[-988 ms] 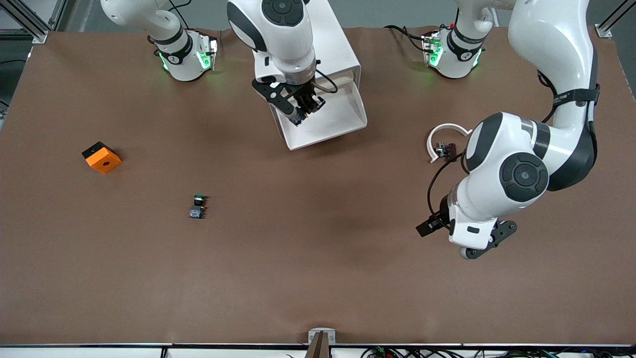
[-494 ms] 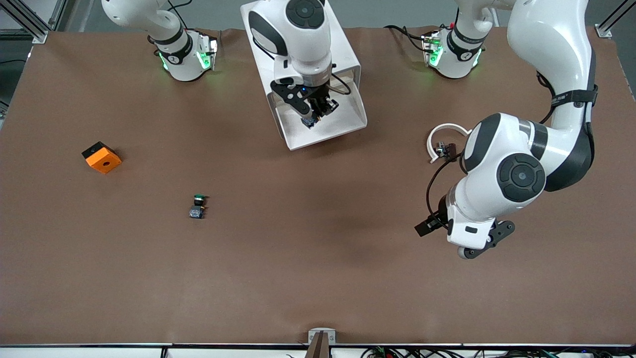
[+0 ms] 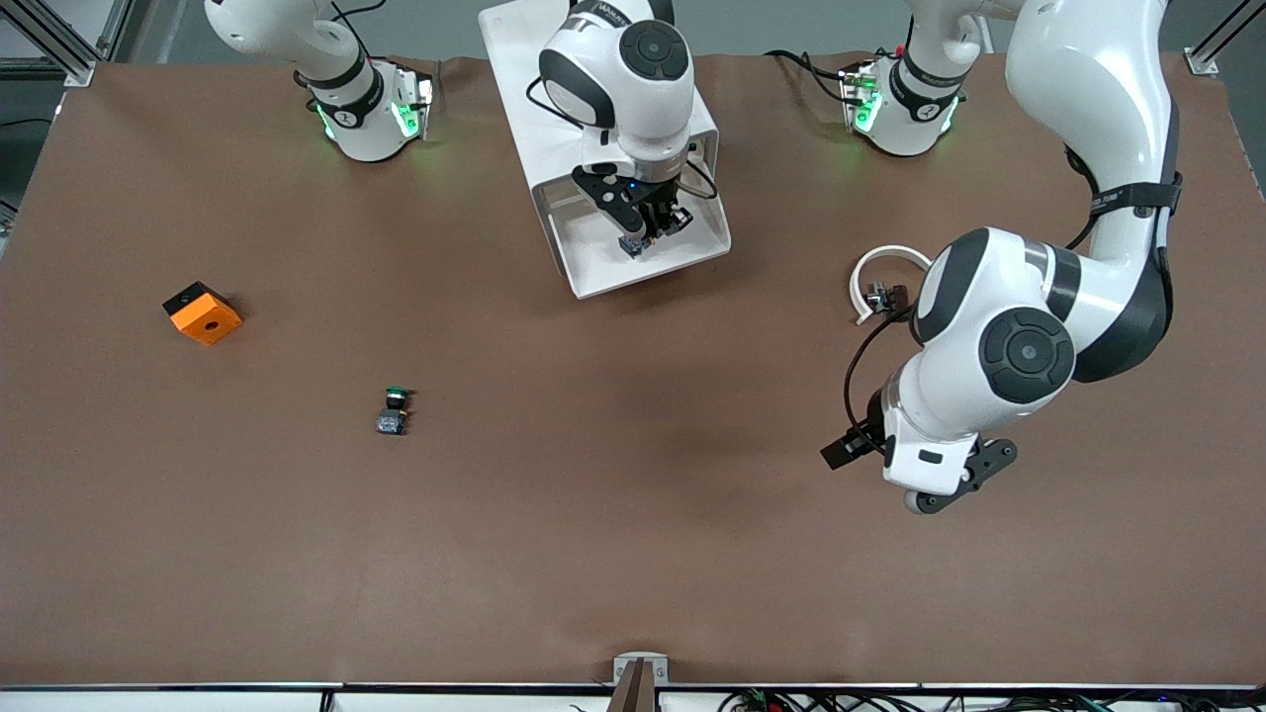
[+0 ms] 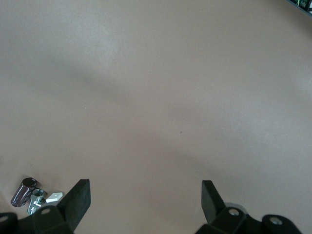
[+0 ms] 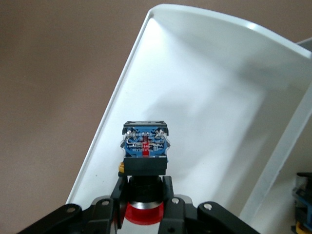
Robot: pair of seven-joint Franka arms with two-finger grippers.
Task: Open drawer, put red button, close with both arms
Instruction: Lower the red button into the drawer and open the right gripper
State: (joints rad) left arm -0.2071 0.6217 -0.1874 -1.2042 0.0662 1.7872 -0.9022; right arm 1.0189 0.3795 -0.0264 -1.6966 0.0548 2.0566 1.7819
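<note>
The drawer [image 3: 593, 259] stands pulled out of the white cabinet [image 3: 524, 79], its shallow white tray [image 5: 209, 97] open upward. My right gripper [image 3: 648, 232] hangs over the tray, shut on the red button [image 5: 145, 146]. The jaws clamp the button's black neck just above the red cap, and the blue-grey body points down toward the tray floor. My left gripper [image 3: 964, 485] hovers over bare table near the left arm's end. Its fingers [image 4: 78, 200] are spread wide with nothing between them.
A green-capped button [image 3: 394, 410] lies on the table toward the right arm's end, and an orange block [image 3: 202, 312] sits farther out that way. A white ring with small metal parts [image 3: 883, 280] lies beside the left arm; those parts [image 4: 29, 195] also show under its wrist.
My right gripper has carried the red button from the tray's edge to over the middle of the tray. The left arm has drifted slightly.
</note>
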